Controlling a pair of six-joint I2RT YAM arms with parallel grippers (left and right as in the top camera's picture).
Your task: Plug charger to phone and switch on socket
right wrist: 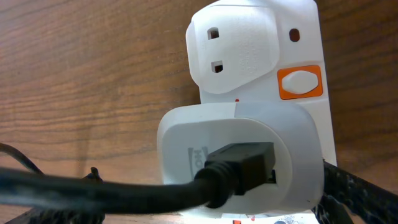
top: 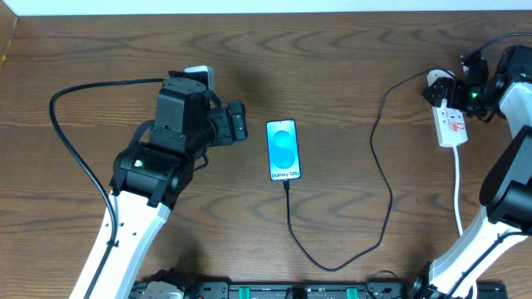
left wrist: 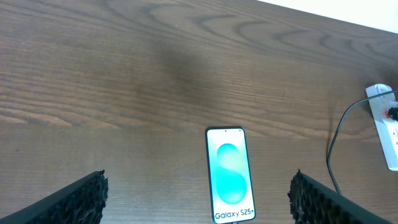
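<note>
The phone (top: 283, 149) lies face up mid-table, its blue screen reading "Galaxy S25"; it also shows in the left wrist view (left wrist: 229, 174). The black charger cable (top: 384, 191) runs from the phone's near end in a loop to the white socket strip (top: 450, 124). Its black connector (right wrist: 239, 168) sits in a white adapter (right wrist: 186, 137) plugged into the strip (right wrist: 249, 43), beside an orange switch (right wrist: 300, 83). My left gripper (top: 238, 123) is open and empty, left of the phone. My right gripper (top: 449, 87) is open, its fingers (right wrist: 214, 186) straddling the adapter.
The strip's white lead (top: 458, 191) runs toward the table's front beside my right arm. The small white object (top: 199, 76) on my left arm is its wrist camera. The strip's end and the cable also show at the right of the left wrist view (left wrist: 387, 127).
</note>
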